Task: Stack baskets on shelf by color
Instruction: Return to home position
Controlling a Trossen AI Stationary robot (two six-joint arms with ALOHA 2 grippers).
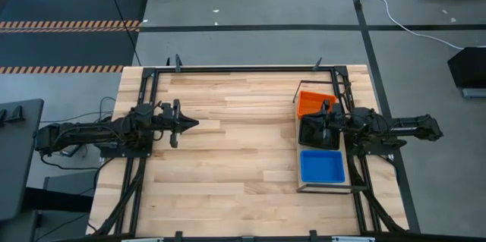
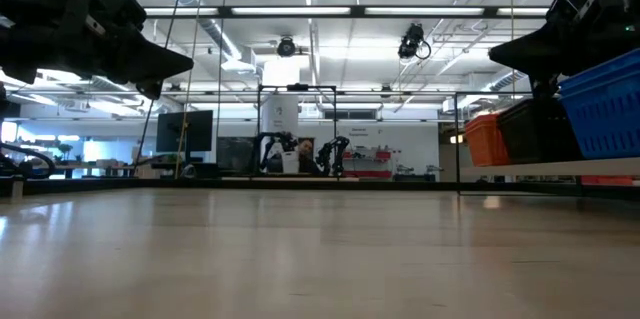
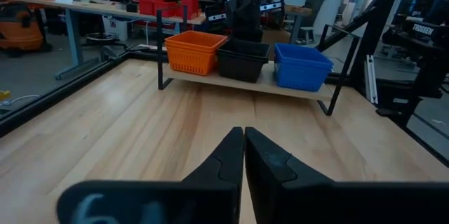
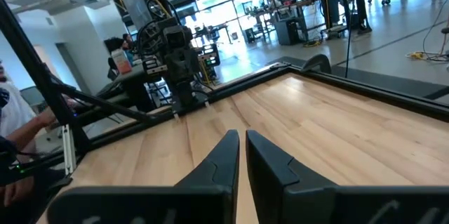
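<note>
The shelf (image 3: 245, 84) stands at the table's right side. On it, side by side, sit an orange basket (image 1: 313, 102) at the far end, a black basket (image 3: 243, 58) in the middle and a blue basket (image 1: 322, 166) at the near end. My right gripper (image 1: 324, 121) points level toward the table's left, above the black basket, and is shut with nothing in it. My left gripper (image 1: 194, 125) hangs level over the table's left half, facing the shelf. It is shut too (image 3: 243, 137) and holds nothing.
Bare wooden tabletop (image 1: 235, 158) lies between the two arms. A black metal frame (image 1: 243, 68) runs round the table's edges. A person's arm (image 4: 17, 136) shows beyond the table's left side in the right wrist view.
</note>
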